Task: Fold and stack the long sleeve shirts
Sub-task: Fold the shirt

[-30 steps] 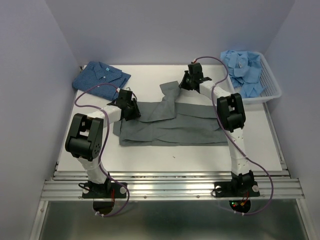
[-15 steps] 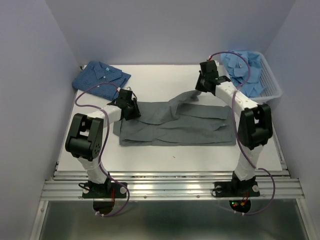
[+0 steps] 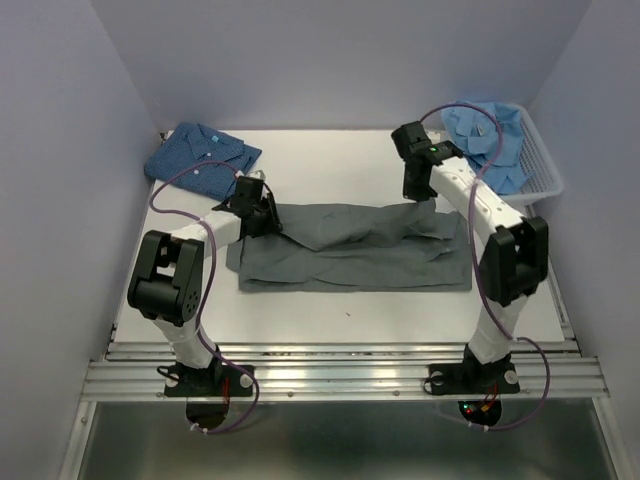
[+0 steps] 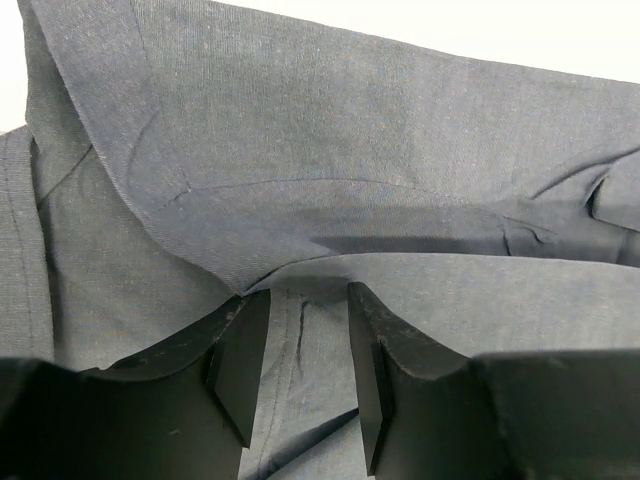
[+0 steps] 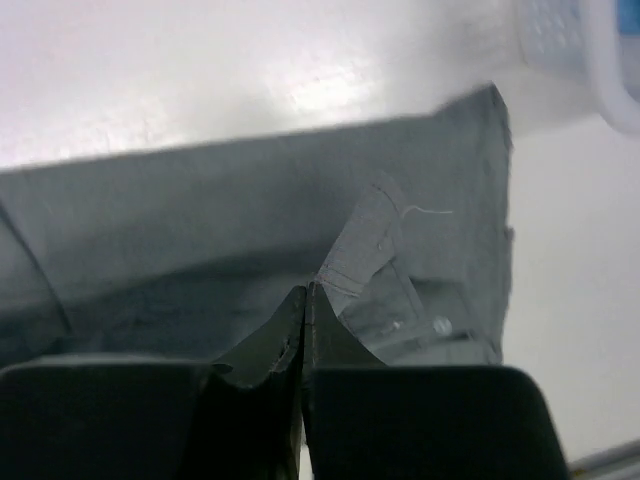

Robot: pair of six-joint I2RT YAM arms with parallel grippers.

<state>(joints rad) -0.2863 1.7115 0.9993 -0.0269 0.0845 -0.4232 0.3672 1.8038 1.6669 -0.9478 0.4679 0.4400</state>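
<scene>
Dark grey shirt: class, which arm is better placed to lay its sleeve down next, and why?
Right: the right end effector is shut on the dark grey shirt at its sleeve cuff; the left end effector sits open at the shirt's other end.

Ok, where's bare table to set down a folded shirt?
Two bare strips of table: the far one between the dark blue shirt and the basket, beyond the grey shirt; the near one between the grey shirt and the front edge. The middle is crowded: that shirt under the left gripper and right gripper.
</scene>
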